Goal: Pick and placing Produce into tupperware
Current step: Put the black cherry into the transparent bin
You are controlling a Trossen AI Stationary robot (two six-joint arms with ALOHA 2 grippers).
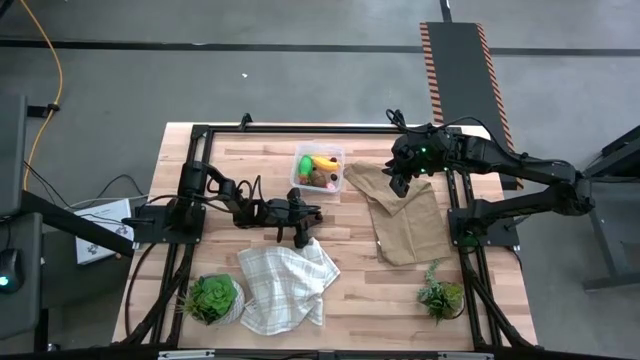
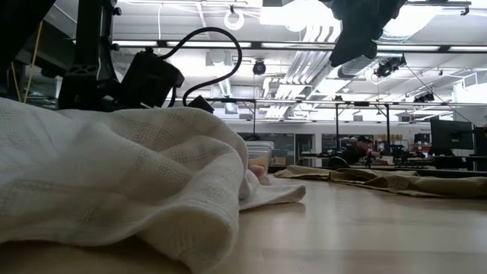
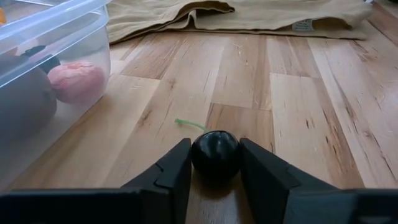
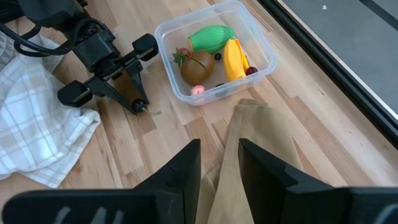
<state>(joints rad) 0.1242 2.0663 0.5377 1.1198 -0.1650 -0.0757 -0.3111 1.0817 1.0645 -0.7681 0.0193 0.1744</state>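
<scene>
A small dark berry (image 3: 215, 154) with a thin green stem (image 3: 186, 122) lies on the wooden table just near of the tupperware (image 1: 318, 170). My left gripper (image 1: 320, 213) sits low on the table, shut on it. The tupperware (image 4: 214, 53) holds a green piece (image 4: 211, 36), a yellow banana (image 4: 235, 59), a brown kiwi-like oval (image 4: 198, 67), a red berry (image 4: 250, 70) and a pink piece (image 3: 76, 81). My right gripper (image 4: 219, 162) hangs high over the tan cloth (image 4: 261, 143), open, with nothing between its fingers. My left gripper pinches the berry's two sides (image 3: 198, 155) between its fingertips. The fingers come from the table's left, slanting a little downward. The berry rests on the table, and its stem points away from the fingers.
A tan cloth (image 1: 405, 215) lies right of the tupperware, and a white checked cloth (image 1: 285, 288) is bunched near the front edge. Two potted plants (image 1: 212, 297) (image 1: 440, 295) stand at the near left and near right. Bare wood lies between the berry and the tan cloth.
</scene>
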